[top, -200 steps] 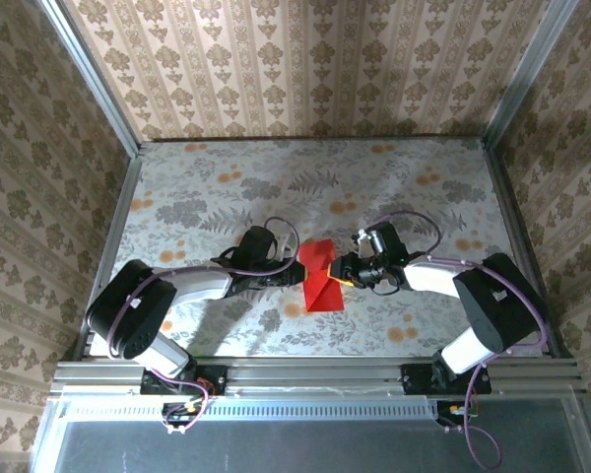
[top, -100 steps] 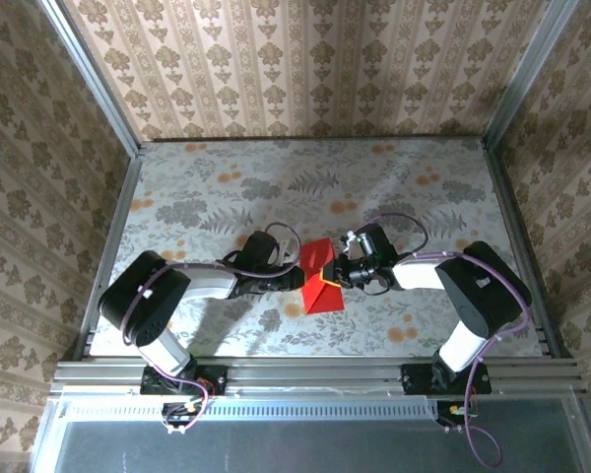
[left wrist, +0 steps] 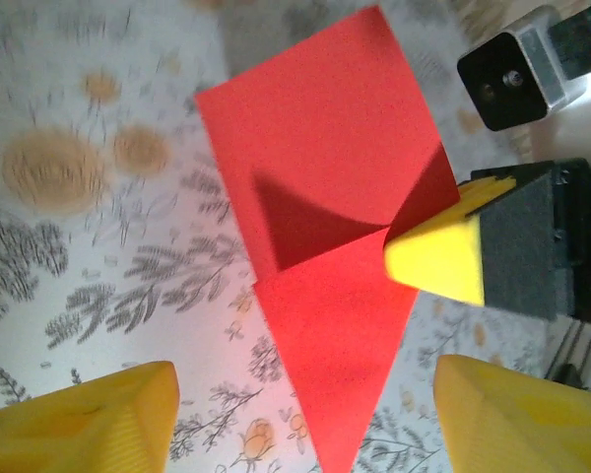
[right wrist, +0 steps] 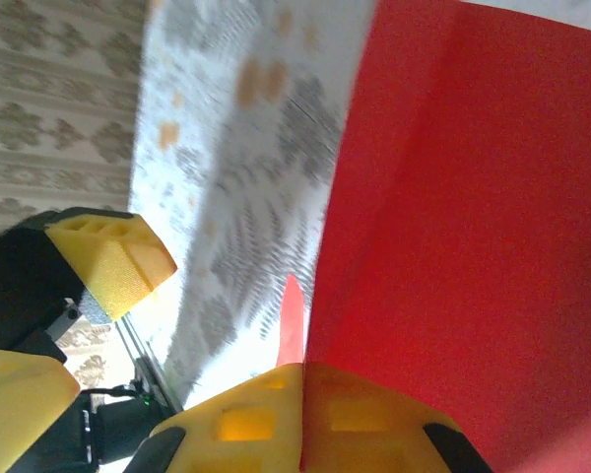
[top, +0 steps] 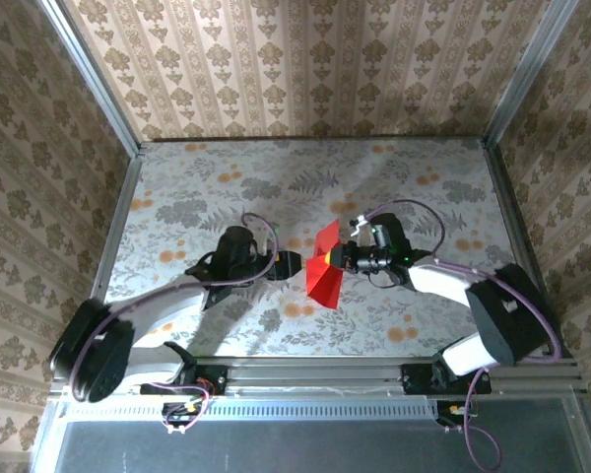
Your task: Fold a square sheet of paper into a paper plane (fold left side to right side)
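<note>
pinching: right gripper (top: 335, 262) clamps the paper (top: 323, 284) to hold its fold up
left gripper (top: 294, 263): fingers apart, near paper, not touching

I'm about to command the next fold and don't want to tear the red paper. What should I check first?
1. Right gripper shut on the red sheet: ok.
2. Left gripper open, off the sheet: ok.
3. Grippers apart from each other: ok.
4. Sheet flat on the table: not ok, the whole sheet is held up.
5. Sheet edges lined up: cannot tell.
</note>
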You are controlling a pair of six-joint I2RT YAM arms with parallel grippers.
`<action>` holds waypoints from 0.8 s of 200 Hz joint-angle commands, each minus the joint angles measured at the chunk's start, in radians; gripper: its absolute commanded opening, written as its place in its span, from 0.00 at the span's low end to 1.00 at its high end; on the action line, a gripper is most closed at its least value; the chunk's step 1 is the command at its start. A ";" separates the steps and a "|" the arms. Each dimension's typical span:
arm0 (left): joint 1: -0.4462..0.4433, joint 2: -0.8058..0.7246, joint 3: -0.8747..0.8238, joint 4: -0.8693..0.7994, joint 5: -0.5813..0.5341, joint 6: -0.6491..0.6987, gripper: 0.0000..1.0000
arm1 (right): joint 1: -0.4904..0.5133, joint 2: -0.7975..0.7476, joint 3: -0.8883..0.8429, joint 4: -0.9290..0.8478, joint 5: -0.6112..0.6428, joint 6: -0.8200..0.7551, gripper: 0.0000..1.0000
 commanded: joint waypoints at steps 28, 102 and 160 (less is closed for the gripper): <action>0.038 -0.295 -0.115 0.141 0.016 -0.071 0.87 | -0.038 -0.256 -0.079 0.134 -0.003 -0.031 0.00; -0.017 -0.253 -0.129 0.468 0.170 -0.238 0.89 | -0.015 -0.412 -0.094 0.359 -0.037 0.105 0.00; -0.105 -0.100 -0.034 0.511 0.223 -0.212 0.84 | 0.055 -0.388 -0.076 0.394 -0.036 0.115 0.00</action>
